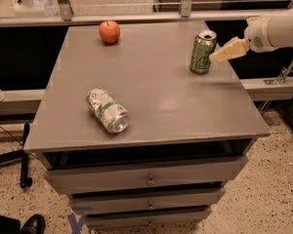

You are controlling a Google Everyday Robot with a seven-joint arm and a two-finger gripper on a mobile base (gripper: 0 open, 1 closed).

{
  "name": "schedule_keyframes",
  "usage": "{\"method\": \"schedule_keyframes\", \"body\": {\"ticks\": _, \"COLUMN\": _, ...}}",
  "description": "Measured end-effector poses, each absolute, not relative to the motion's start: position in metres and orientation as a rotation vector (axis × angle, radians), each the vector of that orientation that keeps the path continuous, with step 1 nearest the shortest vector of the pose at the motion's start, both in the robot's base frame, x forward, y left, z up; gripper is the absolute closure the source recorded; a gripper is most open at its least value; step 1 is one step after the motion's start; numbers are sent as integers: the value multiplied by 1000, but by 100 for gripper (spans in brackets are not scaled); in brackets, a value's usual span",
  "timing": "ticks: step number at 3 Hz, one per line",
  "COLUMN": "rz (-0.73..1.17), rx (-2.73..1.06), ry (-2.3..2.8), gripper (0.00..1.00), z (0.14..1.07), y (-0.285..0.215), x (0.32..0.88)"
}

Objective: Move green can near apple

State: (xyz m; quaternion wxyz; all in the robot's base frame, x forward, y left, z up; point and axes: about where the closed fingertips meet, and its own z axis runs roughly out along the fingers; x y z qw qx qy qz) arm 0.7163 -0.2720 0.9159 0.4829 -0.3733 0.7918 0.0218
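**Green can stands by the right edge, gripper right beside it**

Grey and flat, the worktop (156, 96) carries three things. The green can (202, 52) stands upright near the back right corner, close to the right edge. Its silver top shows a dark hole. It has pale scribbles on its side.

The apple (109, 31) sits far back on the left part of the worktop. It is round and red-orange, and it is shorter than the can. The apple and the green can are well apart, with bare grey worktop between them.

The gripper (219, 55) comes in from the right side, at the end of a white arm (278, 30). It is cream in colour and points down and left at the green can. Its tip is right at the can's right side, about halfway up. One cannot tell if it touches the can, and one cannot tell if the gripper is wide or closed.

A silver can (107, 110) with a green band lies on its side near the front left. Its round end faces the front. It is well apart from the other two things.

Under the worktop are grey drawers (146, 179) with small knobs. A dark shoe (31, 224) shows on the speckled floor at the bottom left.
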Motion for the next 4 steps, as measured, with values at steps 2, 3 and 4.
{"method": "schedule_keyframes", "body": {"ticks": 2, "rz": 296, "rx": -840, "ry": 1887, "gripper": 0, "z": 904, "y": -241, "x": 734}}
{"method": "schedule_keyframes", "body": {"ticks": 3, "rz": 405, "rx": -839, "ry": 1876, "gripper": 4, "z": 893, "y": -225, "x": 727}}
{"method": "schedule_keyframes", "body": {"ticks": 4, "rz": 473, "rx": -851, "ry": 1853, "gripper": 22, "z": 889, "y": -212, "x": 719}}
